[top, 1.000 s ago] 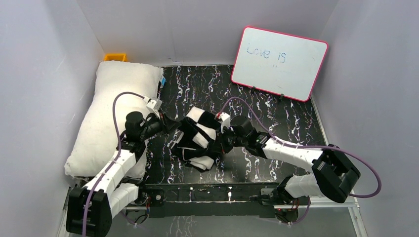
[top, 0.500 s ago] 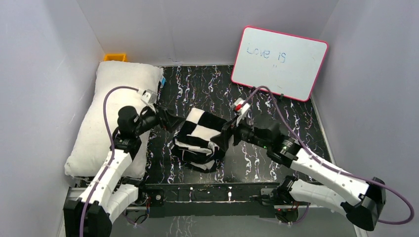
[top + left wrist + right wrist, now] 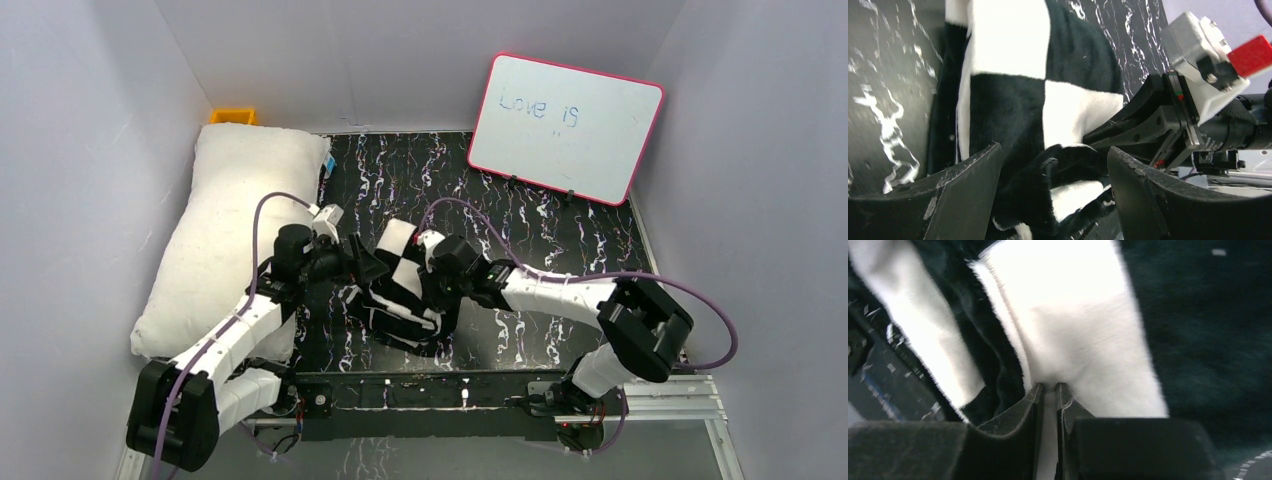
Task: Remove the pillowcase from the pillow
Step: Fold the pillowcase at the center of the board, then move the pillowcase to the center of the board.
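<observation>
The pillowcase (image 3: pixel 405 285) lies bunched on the table (image 3: pixel 560 240), off the bare pillow (image 3: pixel 220 230) at left; the right gripper (image 3: pixel 1049 387) pinches a white fold nearly closed, while the left gripper (image 3: pixel 1053 152) gapes wide astride another fold, evidently positioning to regrasp.

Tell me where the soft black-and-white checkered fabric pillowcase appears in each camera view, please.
Top external: the black-and-white checkered fabric pillowcase lies crumpled at the picture's centre.
Left wrist: it runs from upper left to centre and reaches into the open left gripper.
Right wrist: it fills the frame, and the right gripper pinches a white patch.
Shared landmark: the black white-veined tabletop, visible beside the fabric in every view.
</observation>
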